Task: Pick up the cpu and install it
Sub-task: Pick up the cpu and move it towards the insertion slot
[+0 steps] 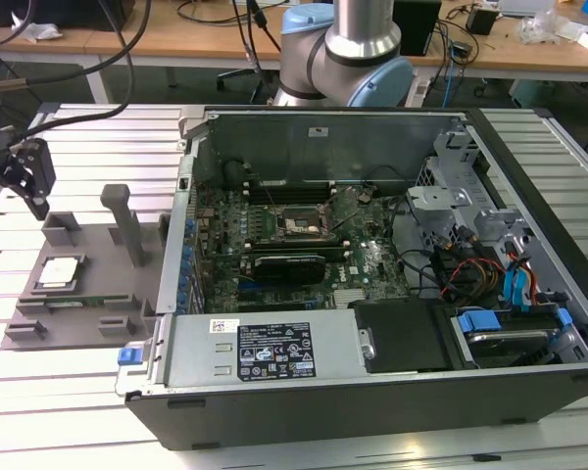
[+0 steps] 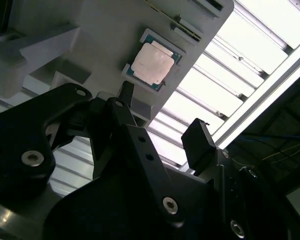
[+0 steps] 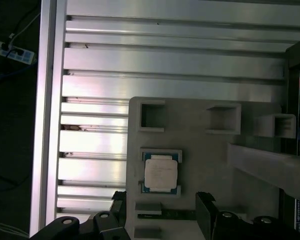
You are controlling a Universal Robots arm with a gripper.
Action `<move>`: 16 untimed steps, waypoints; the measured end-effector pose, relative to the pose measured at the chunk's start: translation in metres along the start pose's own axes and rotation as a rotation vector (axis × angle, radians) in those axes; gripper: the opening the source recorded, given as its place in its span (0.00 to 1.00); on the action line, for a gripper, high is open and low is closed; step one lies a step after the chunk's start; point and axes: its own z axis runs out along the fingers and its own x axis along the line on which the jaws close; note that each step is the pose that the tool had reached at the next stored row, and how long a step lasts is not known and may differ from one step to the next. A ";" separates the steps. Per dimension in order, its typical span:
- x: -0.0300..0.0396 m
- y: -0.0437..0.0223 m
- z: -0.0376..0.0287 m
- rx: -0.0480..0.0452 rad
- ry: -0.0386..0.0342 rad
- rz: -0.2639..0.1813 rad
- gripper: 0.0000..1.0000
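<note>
Silver-grey metal is catching the light here: the small flat square cpu (image 1: pixel 59 272) with its thin blue-green rim is lying face up in a shallow pocket of the flat grey plastic fixture plate (image 1: pixel 93 245). It is sitting toward the plate's edge farthest from the computer, not in the machine. In both wrist views the cpu (image 2: pixel 152 64) (image 3: pixel 161 172) is showing flat and square in that pocket.

The black two-fingered gripper (image 1: pixel 29 181) is hovering above the plate's far corner at the exterior view's left, and it is carrying nothing. In the first wrist view the gripper (image 3: pixel 162 205) is spread wide. Its black fingers (image 3: pixel 206 207) are standing well apart, with bare grey plate showing between them and the cpu lying just beyond the tips, untouched. The second wrist view is showing the same released gripper (image 2: pixel 162 120).

The plate is resting on the slatted aluminium table (image 1: pixel 78 147), its near edge just beside the open dark computer case (image 1: pixel 372 411). A grey upright post (image 1: pixel 127 225) is rising from the plate near that edge. Inside the case the green motherboard (image 1: pixel 372 264) is lying flat, and its black square socket frame (image 1: pixel 296 227) is sitting near the board's middle. The silver and pale-blue robot arm (image 1: pixel 358 44) is rising behind the case's back wall.
</note>
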 end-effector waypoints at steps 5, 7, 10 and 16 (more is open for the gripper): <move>0.0000 0.0000 0.0024 0.0000 0.0000 0.000 0.66; 0.0000 -0.0001 0.0039 0.0000 0.0000 0.000 0.66; 0.0000 -0.0001 0.0050 0.0001 0.0001 0.000 0.66; 0.0000 -0.0001 0.0072 0.0001 0.0001 0.000 0.66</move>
